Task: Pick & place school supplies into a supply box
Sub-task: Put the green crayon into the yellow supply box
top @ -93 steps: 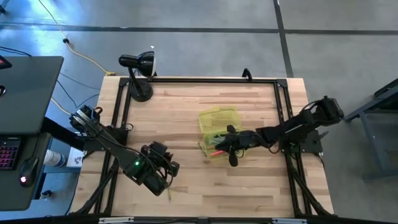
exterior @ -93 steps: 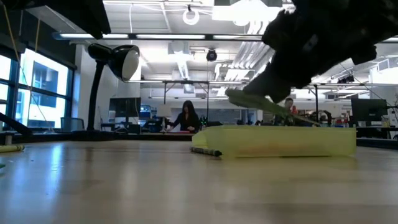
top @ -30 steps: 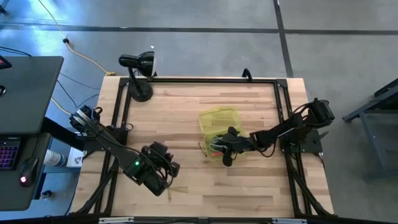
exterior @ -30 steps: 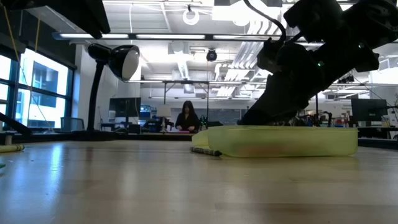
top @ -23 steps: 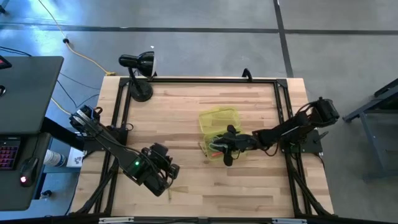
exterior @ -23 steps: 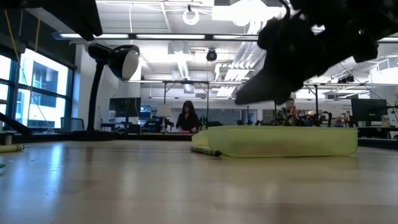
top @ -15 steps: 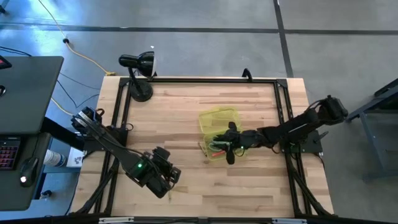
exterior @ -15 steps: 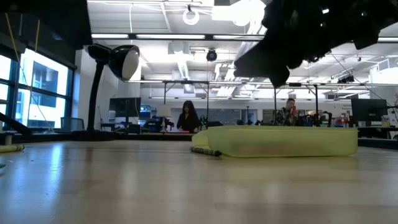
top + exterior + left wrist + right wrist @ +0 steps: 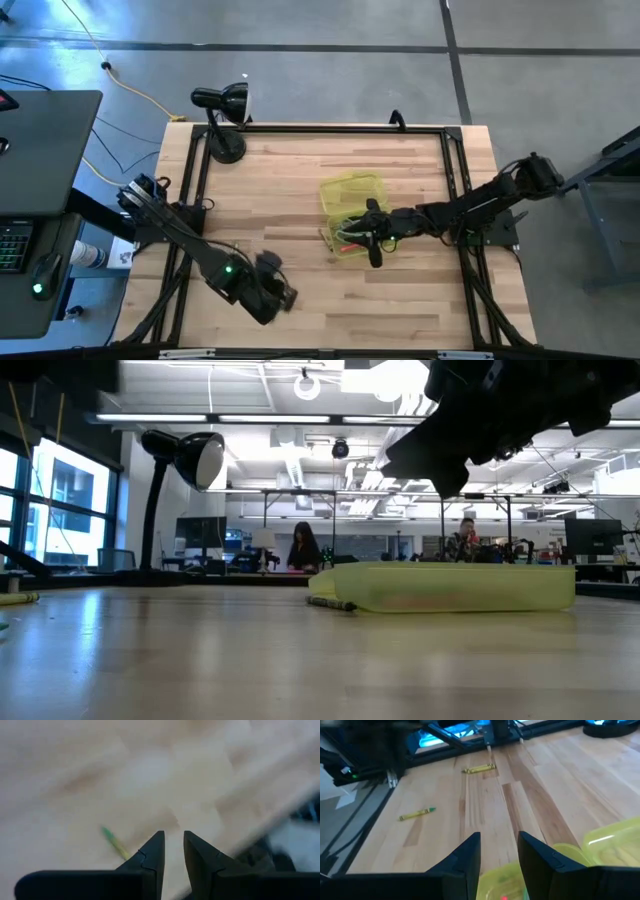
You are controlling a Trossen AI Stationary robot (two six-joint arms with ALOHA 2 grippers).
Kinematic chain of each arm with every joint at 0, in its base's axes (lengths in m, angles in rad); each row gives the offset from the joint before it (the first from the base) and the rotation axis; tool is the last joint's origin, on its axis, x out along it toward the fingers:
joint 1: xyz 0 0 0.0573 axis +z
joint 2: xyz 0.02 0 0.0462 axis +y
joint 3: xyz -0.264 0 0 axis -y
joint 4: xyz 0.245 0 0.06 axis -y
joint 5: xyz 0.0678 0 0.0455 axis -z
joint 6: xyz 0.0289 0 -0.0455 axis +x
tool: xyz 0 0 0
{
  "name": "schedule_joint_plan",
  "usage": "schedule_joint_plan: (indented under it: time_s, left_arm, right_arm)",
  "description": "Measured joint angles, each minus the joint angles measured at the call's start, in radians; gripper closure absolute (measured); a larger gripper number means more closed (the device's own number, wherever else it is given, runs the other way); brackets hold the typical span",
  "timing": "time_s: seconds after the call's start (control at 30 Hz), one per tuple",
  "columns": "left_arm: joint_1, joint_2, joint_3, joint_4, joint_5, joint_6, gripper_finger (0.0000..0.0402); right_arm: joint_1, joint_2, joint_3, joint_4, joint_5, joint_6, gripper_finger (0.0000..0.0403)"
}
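The supply box (image 9: 352, 215) is translucent yellow-green and stands open mid-table; the low view shows it too (image 9: 450, 588). Red-pink and green supplies (image 9: 346, 243) lie in its near half. My right gripper (image 9: 499, 836) hangs open above that half (image 9: 358, 232), nothing between its fingers. A thin dark pencil (image 9: 332, 603) lies on the table against the box's left end. My left gripper (image 9: 173, 834) is near the table's front left (image 9: 280, 298), open by a narrow gap, pointing steeply down over bare wood beside a yellow-green crayon (image 9: 114, 842).
A black desk lamp (image 9: 222, 115) stands at the far left corner. One more yellow crayon lies on the wood left of the box. A black frame rail (image 9: 330, 128) runs round the table. A person sits in the room beyond (image 9: 303, 550).
My right gripper has risen out of the supply box and now hangs clear above it. My left gripper has moved toward the table's near edge, sunk a little and tipped to point more steeply down.
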Motion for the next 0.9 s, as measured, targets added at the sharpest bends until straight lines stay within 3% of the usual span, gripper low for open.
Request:
schedule_joint_plan:
  time_s: [0.13,0.33,0.43,0.67,0.9]
  left_arm:
    - [-0.008,0.062,-0.002,0.123,0.147,0.091,0.0300]
    - [-0.006,0.170,-0.002,0.169,0.201,-0.072,0.0300]
    - [-0.007,0.185,-0.002,0.170,0.221,-0.082,0.0300]
    - [-0.028,0.156,0.000,0.170,0.066,-0.099,0.0300]
    - [-0.152,0.155,0.044,0.112,-0.152,-0.173,0.0300]
  right_arm:
    - [0.000,0.000,0.000,-0.014,0.000,-0.001,0.0295]
    - [0.002,0.000,0.000,-0.026,-0.001,-0.002,0.0295]
    - [0.002,0.000,0.000,-0.033,0.000,-0.004,0.0295]
    - [0.002,0.000,0.000,-0.047,-0.001,-0.003,0.0295]
    - [0.002,0.000,0.000,-0.062,0.000,-0.003,0.0295]
